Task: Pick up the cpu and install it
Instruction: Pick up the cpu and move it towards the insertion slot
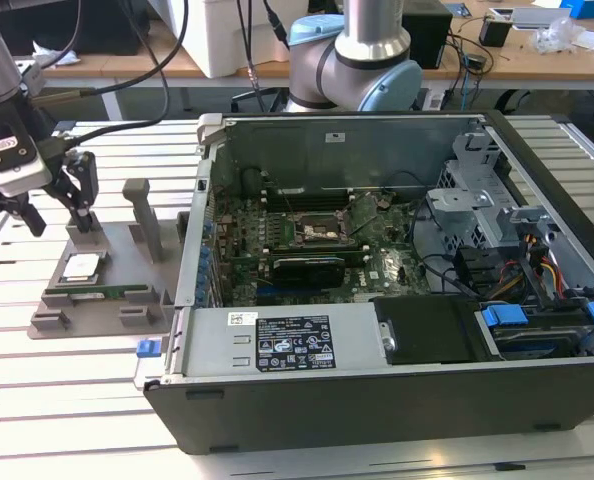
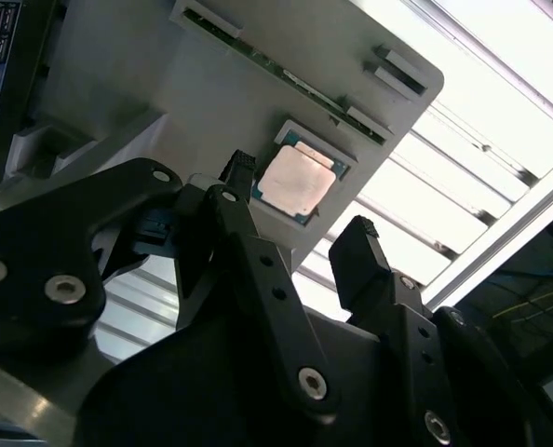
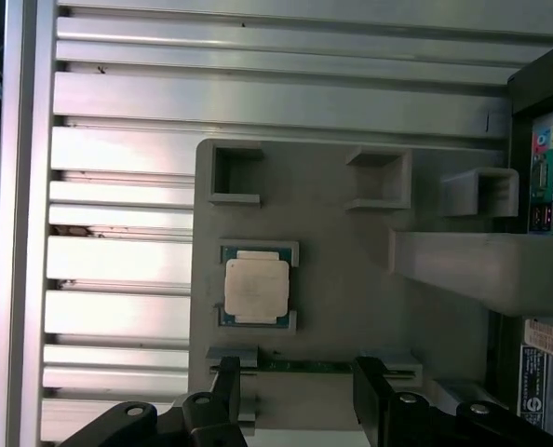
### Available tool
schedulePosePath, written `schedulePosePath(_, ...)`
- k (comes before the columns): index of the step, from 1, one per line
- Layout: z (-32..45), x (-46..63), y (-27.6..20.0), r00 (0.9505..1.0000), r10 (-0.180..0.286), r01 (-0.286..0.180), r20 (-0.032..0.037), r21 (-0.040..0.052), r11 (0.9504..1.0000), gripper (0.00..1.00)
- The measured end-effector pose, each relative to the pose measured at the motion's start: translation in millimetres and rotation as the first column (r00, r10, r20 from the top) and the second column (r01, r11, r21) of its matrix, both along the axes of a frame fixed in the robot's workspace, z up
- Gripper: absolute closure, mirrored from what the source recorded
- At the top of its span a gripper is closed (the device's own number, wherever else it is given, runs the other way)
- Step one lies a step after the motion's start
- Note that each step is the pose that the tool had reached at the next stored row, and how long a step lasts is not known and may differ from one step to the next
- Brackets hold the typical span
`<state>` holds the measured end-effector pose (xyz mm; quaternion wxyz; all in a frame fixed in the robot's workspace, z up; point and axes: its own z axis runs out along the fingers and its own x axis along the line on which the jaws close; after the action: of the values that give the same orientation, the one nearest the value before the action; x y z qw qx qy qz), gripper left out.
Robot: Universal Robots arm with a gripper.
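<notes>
The cpu (image 1: 82, 266) is a small square chip with a silver top. It lies flat in a recess of the grey holder plate (image 1: 120, 262) at the exterior view's left, beside the open computer case. My gripper (image 1: 52, 213) hangs open just above and behind it, with nothing between its black fingers. Both wrist views show the cpu (image 2: 295, 181) (image 3: 256, 287) lying free beyond the spread fingertips (image 2: 240, 169) (image 3: 224, 370). Inside the case, the motherboard's socket (image 1: 322, 232) sits with its metal frame around it.
A green memory stick (image 1: 102, 293) lies in a slot along the holder's near edge. Grey upright posts (image 1: 142, 215) rise from the holder beside the gripper. The case wall (image 1: 199, 200) stands to the holder's right. Slatted aluminium table (image 1: 67, 390) surrounds everything.
</notes>
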<state>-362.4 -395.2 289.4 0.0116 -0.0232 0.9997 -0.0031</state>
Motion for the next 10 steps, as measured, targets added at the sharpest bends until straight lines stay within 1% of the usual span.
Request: schedulePosePath(10, -3.6, -0.1, 0.0, 1.0000, 0.000, 0.000, 0.0000, 0.0000, 1.0000, 0.40)
